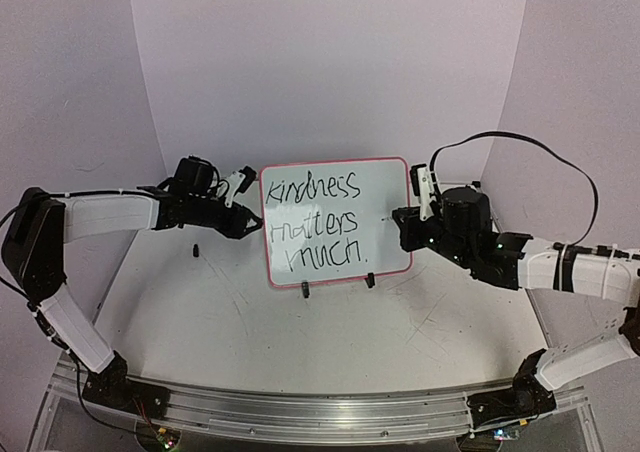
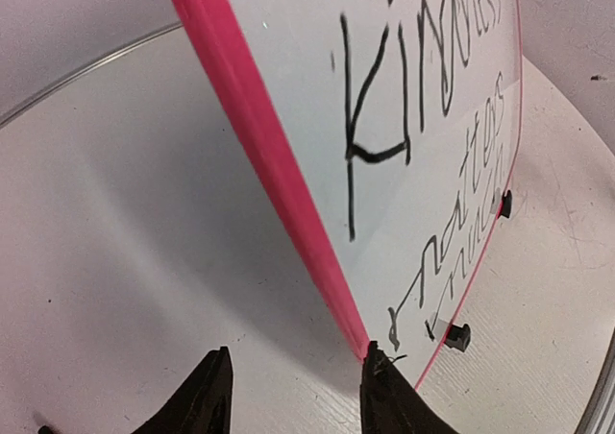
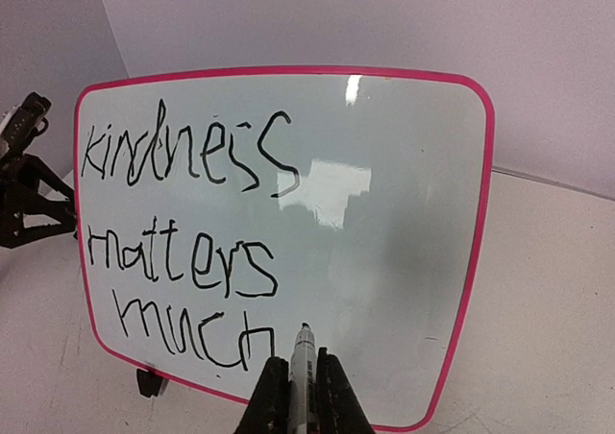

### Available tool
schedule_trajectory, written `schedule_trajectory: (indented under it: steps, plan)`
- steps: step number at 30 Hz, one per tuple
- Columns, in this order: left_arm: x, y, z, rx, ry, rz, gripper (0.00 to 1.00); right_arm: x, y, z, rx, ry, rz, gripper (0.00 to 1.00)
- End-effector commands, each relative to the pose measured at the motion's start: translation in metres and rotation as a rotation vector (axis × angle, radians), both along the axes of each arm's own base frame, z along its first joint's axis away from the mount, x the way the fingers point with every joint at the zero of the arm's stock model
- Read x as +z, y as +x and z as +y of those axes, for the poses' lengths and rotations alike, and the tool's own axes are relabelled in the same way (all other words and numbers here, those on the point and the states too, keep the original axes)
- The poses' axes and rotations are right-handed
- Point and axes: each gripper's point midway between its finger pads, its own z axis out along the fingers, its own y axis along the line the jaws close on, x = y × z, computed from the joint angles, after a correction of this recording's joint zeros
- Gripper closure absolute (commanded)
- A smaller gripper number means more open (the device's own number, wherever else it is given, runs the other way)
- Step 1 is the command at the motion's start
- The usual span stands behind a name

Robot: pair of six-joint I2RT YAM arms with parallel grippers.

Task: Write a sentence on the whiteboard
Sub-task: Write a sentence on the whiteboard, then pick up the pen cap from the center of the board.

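The whiteboard (image 1: 385, 207) stands upright on two black clip feet at the table's middle, with a red-pink rim. The sentence (image 1: 318, 222) fills its left part in three black lines, "Kindness matters much"; it also shows in the right wrist view (image 3: 183, 252) and the left wrist view (image 2: 384, 117). My right gripper (image 1: 402, 222) is shut on a grey marker (image 3: 303, 367), whose tip is at the board near its right edge. My left gripper (image 2: 293, 391) is open at the board's left edge; the pink rim (image 2: 279, 165) runs down to its right finger (image 2: 389, 400), and its left finger stands apart.
A small black object (image 1: 197, 249) lies on the scratched grey tabletop (image 1: 300, 342) left of the board. Purple walls close in the back and sides. The black clip feet (image 1: 305, 291) stick out in front of the board. A black cable (image 1: 540, 152) loops above the right arm.
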Motion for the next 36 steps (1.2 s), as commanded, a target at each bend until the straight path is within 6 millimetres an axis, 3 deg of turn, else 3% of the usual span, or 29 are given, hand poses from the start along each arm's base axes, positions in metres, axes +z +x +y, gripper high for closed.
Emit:
schedule_trajectory:
  steps: [1,4,7,10,13,20,25,28,36]
  plan:
    - [0.075,-0.007,0.013,0.04,-0.085,-0.147,0.51,0.003,-0.005,-0.009,-0.007,-0.012,-0.018,1.0]
    - [0.09,-0.025,0.023,0.065,-0.123,-0.154,0.48,0.011,-0.008,-0.011,-0.002,-0.006,-0.04,1.0]
    - [0.088,-0.043,0.037,0.137,-0.176,-0.099,0.46,0.017,-0.01,-0.012,0.007,-0.003,-0.058,1.0]
    - [0.069,-0.05,0.066,0.315,-0.231,0.0,0.45,0.023,-0.013,-0.012,0.016,0.003,-0.073,1.0]
    - [0.037,-0.047,0.096,0.509,-0.247,0.149,0.41,0.024,-0.015,-0.014,0.021,0.008,-0.081,1.0]
    - [-0.027,-0.003,0.144,0.754,-0.121,0.374,0.41,0.023,-0.022,-0.012,0.054,0.034,-0.08,1.0]
    - [-0.074,0.034,0.16,0.785,-0.061,0.478,0.47,0.028,-0.028,-0.017,0.051,0.058,-0.095,1.0]
    - [-0.088,0.055,0.16,0.772,-0.023,0.481,0.51,0.028,-0.03,-0.024,0.034,0.058,-0.103,1.0]
    - [-0.133,0.069,0.172,0.808,0.123,0.518,0.55,0.028,-0.033,-0.028,0.027,0.058,-0.107,1.0]
